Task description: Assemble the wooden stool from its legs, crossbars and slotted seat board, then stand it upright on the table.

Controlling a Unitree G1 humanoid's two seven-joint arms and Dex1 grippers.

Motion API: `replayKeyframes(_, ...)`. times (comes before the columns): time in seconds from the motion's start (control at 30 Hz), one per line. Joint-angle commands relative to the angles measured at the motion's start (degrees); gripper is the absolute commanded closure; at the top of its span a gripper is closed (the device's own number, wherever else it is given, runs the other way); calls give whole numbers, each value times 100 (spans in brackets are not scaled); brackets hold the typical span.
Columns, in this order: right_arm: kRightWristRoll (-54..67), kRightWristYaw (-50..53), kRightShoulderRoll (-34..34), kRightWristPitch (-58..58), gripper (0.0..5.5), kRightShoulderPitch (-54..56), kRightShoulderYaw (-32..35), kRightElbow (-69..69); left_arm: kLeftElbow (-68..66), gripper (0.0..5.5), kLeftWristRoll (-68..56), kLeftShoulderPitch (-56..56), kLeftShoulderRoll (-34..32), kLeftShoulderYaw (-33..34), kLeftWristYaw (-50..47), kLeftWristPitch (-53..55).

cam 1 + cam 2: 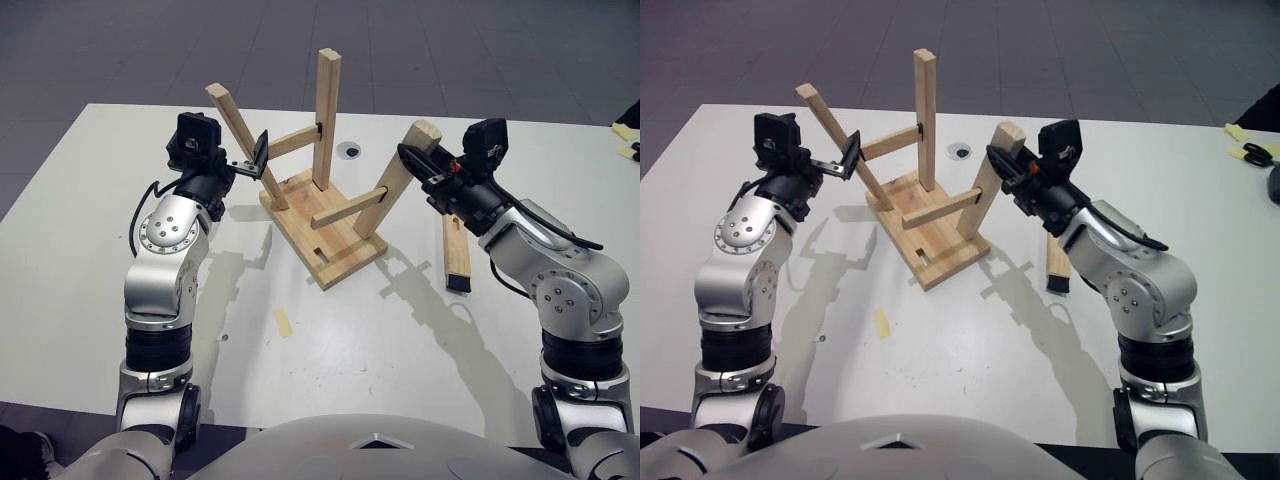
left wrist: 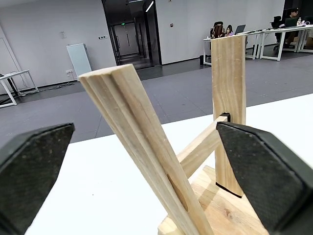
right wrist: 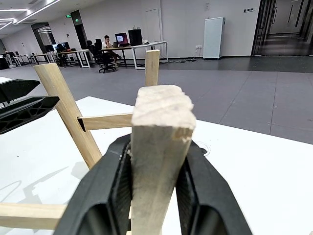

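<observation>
The stool lies upside down: its slotted seat board (image 1: 335, 250) rests flat on the table and three legs stick up. My left gripper (image 1: 250, 158) is open and straddles the slanted left leg (image 2: 146, 147) without touching it; gaps show on both sides of the leg. A crossbar (image 1: 293, 142) joins that leg to the tall middle leg (image 1: 326, 110). My right gripper (image 3: 156, 147) is shut on the right leg (image 1: 398, 185) near its top end. A second crossbar (image 1: 345, 208) runs from this leg toward the board's middle.
A loose wooden leg (image 1: 456, 250) lies on the table (image 1: 90, 250) just right of the board, under my right arm. A scrap of tape (image 1: 284, 322) lies near the front. A round cable hole (image 1: 348, 150) sits behind the stool.
</observation>
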State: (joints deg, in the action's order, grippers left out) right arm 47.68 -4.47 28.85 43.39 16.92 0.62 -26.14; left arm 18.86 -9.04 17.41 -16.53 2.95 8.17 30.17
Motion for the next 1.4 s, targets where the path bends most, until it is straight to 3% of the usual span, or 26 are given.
replayKeyframes(0.03,-295,309,25,791,445,-395,67,691,-106,10,78,11,-56,52,51,-48)
replayKeyframes(0.37,-253,337,-213,583,445,156,569,699,-207,10,58,147,-59,185,57,-82)
replayKeyframes(0.4,-288,291,-243,490,409,226,594,697,-232,10,57,171,-73,211,66,-86)
replayKeyframes(0.67,-85,77,-660,24,274,717,1220,716,-339,10,125,196,-29,177,98,-172)
replayKeyframes(0.9,381,51,-657,31,169,2029,1869,1560,-469,10,167,244,38,165,78,-289)
replayKeyframes(1.2,-748,-890,-603,-1019,15,4208,1442,3950,-499,10,305,228,171,1,33,-428)
replayKeyframes(1.3,-1003,-880,-635,-1017,12,4057,1370,4144,-459,10,302,146,175,30,14,-416)
replayKeyframes(1.4,-1522,-948,-558,-657,12,3020,864,4134,-424,10,308,121,192,43,7,-391)
